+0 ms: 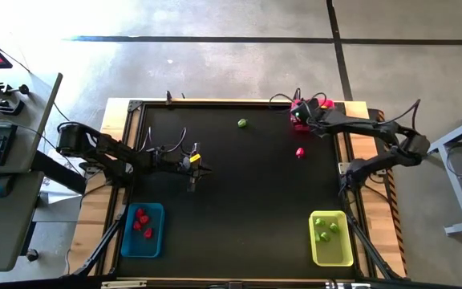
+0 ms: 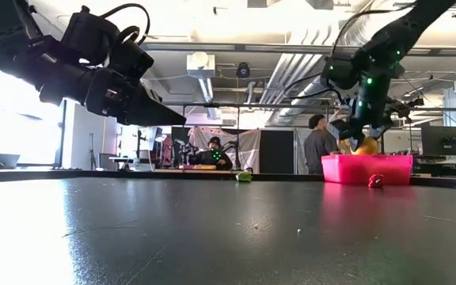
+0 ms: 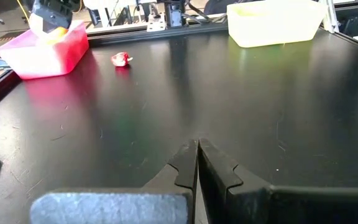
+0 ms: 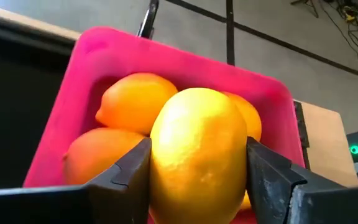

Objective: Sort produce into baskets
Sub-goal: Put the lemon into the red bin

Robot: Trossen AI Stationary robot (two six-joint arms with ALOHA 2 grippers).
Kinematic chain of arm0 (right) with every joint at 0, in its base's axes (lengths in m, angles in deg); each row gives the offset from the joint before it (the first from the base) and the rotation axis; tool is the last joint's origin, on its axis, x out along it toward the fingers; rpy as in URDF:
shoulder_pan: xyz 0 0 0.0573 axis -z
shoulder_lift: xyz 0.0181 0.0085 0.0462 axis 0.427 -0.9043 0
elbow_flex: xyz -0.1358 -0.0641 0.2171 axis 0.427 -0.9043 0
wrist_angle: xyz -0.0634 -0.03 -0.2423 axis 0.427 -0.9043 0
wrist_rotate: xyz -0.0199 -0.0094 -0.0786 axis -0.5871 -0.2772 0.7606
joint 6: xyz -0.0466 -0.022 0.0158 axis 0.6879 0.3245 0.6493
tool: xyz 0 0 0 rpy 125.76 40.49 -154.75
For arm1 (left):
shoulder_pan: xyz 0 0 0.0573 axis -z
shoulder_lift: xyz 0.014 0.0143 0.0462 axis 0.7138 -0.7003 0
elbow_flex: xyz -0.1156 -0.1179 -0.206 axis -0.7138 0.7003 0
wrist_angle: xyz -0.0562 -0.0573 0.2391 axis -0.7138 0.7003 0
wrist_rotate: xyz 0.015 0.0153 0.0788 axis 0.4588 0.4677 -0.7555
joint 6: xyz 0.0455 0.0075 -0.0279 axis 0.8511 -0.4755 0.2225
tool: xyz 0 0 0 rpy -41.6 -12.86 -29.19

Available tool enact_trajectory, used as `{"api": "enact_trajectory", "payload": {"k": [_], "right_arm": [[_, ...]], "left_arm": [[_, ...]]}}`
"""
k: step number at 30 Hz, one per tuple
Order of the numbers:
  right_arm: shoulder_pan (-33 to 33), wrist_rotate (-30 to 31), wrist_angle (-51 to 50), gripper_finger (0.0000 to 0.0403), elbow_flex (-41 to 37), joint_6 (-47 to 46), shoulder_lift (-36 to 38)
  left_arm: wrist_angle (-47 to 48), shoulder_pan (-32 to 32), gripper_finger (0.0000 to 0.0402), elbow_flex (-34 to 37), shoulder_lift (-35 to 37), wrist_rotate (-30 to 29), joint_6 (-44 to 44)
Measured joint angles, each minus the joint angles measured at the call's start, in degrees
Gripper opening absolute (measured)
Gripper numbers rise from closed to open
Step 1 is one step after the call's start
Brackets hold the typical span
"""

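Black matting carries three baskets: pink one (image 4: 92, 74) with perhaps three lemons (image 4: 132, 99), blue (image 1: 142, 230) with four red pieces, yellow-green (image 1: 330, 238) with three green. Right gripper (image 4: 197, 168) clasps a fourth lemon (image 4: 197, 155) over the pink one; left gripper (image 3: 197, 149) hangs closed, empty.

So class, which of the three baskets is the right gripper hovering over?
The pink basket, in the table's far right corner. The right gripper holds a yellow lemon above it; the blue basket and green basket sit opposite.
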Motion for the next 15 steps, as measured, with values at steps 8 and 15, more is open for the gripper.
{"api": "enact_trajectory", "payload": {"k": [8,15], "right_arm": [[4.8,-2.9,5.9,0.0183,-0.7,4.4,0.0],[7.2,-5.2,7.2,0.0198,-0.7,7.4,-4.1]], "left_arm": [[0.0,0.0,0.0,0.0,0.0,0.0,0.0],[0.0,0.0,0.0,0.0,0.0,0.0,-0.3]]}}
